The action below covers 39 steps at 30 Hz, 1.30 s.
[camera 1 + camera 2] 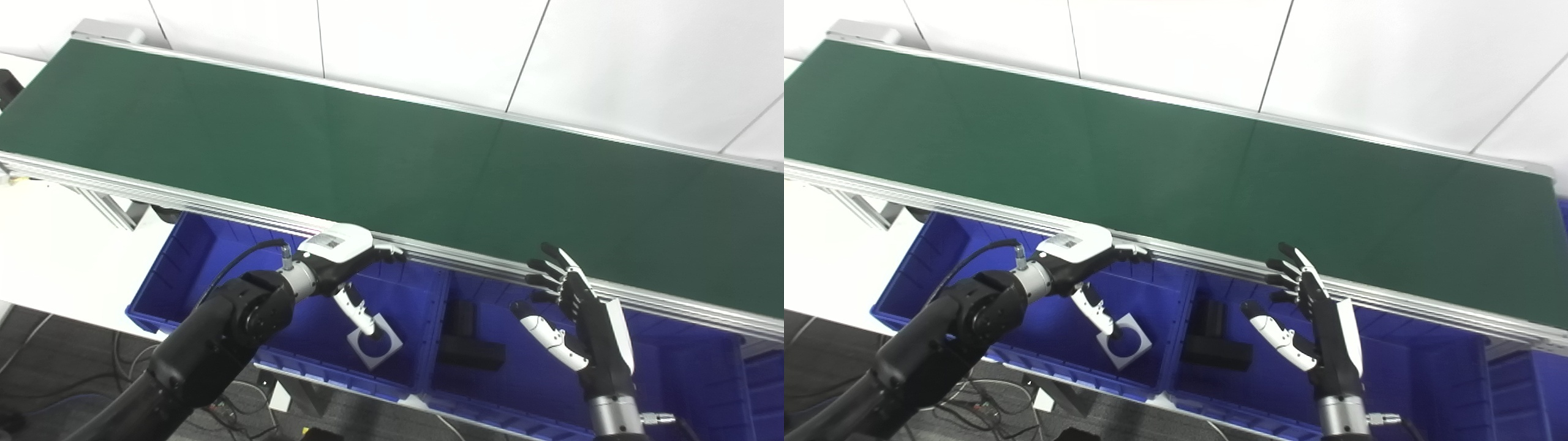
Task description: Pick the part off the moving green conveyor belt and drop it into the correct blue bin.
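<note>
White square part (375, 341) w/ round hole lies in left blue bin (184, 269), thumb of left robot hand (335, 257) over it, fingers spread, holding nothing. Small label on hand's back, prob. unreadable. Right robot hand (579, 312) open beside green belt (367, 153). Black blocks (468, 343) in middle bin (441, 392).

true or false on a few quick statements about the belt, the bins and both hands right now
1. The green conveyor belt carries a part. False: its visible surface is bare.
2. A white square part with a round hole lies in the left blue bin. True.
3. The right hand grips a black part. False: its fingers are spread and it holds nothing.
4. Black parts lie in the middle blue bin. True.
5. The left hand rests far out over the middle of the belt. False: it is at the belt's near rail, above the left bin.
</note>
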Each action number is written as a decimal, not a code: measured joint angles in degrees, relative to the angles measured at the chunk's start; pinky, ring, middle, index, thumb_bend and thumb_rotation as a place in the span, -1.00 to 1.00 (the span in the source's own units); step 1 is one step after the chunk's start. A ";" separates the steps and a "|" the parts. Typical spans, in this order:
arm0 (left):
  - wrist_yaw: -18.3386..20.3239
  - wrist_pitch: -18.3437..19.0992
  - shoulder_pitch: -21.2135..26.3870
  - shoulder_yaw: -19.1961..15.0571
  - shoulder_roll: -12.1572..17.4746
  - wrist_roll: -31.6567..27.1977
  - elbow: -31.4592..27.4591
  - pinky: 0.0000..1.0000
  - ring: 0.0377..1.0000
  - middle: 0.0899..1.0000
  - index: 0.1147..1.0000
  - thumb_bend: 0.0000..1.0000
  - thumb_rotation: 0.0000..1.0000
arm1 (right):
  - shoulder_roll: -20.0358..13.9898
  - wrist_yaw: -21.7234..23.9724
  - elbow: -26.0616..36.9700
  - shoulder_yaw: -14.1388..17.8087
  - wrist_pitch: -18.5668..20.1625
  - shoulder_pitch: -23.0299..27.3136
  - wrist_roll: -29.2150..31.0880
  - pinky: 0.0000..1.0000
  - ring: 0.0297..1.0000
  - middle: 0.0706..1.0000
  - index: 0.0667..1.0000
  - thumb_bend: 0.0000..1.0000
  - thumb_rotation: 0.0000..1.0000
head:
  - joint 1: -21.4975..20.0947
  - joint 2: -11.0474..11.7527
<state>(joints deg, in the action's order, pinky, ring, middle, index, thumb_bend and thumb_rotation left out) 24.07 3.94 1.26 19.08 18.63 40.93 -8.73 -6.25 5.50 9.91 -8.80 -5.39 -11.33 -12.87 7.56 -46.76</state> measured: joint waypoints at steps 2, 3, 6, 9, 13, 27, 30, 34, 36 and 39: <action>-1.10 -0.59 -1.30 -2.27 -1.35 -5.56 -0.59 0.50 0.52 0.53 0.52 0.81 -0.16 | 0.09 -0.04 -0.25 -0.23 -0.01 -0.15 -0.10 0.31 0.48 0.57 0.77 0.20 0.02 | -0.97 0.97; -1.19 -0.65 -1.98 -3.86 -2.30 -9.38 -0.69 0.43 0.50 0.51 0.51 0.85 -0.13 | 0.09 -0.05 -0.53 -0.35 -0.02 -0.13 -0.09 0.32 0.49 0.58 0.77 0.20 0.02 | -1.32 1.67; -1.41 -0.60 -3.36 -7.35 -5.37 -19.36 -1.59 0.37 0.47 0.49 0.51 0.97 -0.02 | 0.09 -0.11 -1.84 -0.59 -0.02 -0.18 -0.09 0.33 0.50 0.59 0.78 0.25 0.03 | -2.02 2.90; -2.30 -0.68 -3.82 -9.07 -7.83 -25.36 -2.77 0.42 0.50 0.53 0.52 1.00 0.05 | 0.17 -0.14 -2.00 -0.84 -0.04 -0.12 -0.08 0.35 0.51 0.60 0.78 0.29 0.03 | -2.29 3.34; -4.08 -2.24 -4.68 -10.34 -10.86 -30.99 -1.92 0.49 0.59 0.62 0.60 1.00 0.12 | 0.18 -0.14 -3.08 -1.08 -0.11 -0.17 0.40 0.39 0.55 0.63 0.80 0.34 -0.01 | -4.48 5.80; -7.16 -13.11 -6.08 -10.40 -16.30 -40.81 13.64 0.59 0.62 0.63 0.60 1.00 -0.04 | 0.51 -0.43 -6.92 -2.22 -3.23 -0.41 0.24 0.43 0.60 0.68 0.83 0.40 0.26 | -8.71 9.06; -7.14 -14.72 -6.11 -10.51 -16.04 -41.68 15.99 0.60 0.64 0.64 0.62 1.00 -0.08 | 0.66 -0.69 -7.39 -2.25 -4.09 -0.49 0.16 0.44 0.61 0.69 0.83 0.43 0.34 | -10.02 9.67; -6.94 -16.28 -6.01 -10.71 -15.64 -43.32 20.13 0.65 0.64 0.66 0.64 1.00 -0.11 | 1.04 -1.46 -8.22 -2.23 -4.38 -0.46 0.22 0.44 0.62 0.70 0.84 0.44 0.35 | -10.90 10.46; -6.65 -16.57 -6.04 -10.72 -15.51 -43.85 21.68 0.65 0.64 0.65 0.64 1.00 -0.12 | 1.28 -1.71 -9.09 -2.25 -4.47 -0.40 0.29 0.44 0.62 0.69 0.83 0.41 0.35 | -11.51 10.98; -6.24 -17.56 -6.05 -10.92 -15.28 -45.06 22.39 0.61 0.63 0.64 0.62 1.00 -0.13 | 1.55 -2.00 -9.77 -2.50 -4.70 -0.44 0.29 0.43 0.61 0.69 0.83 0.36 0.37 | -12.75 11.78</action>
<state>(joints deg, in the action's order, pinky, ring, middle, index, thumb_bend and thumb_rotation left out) 17.84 -13.63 -4.79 8.16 3.35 -4.13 13.66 -4.70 3.50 0.14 -11.29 -10.09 -11.77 -12.58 -5.19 -34.98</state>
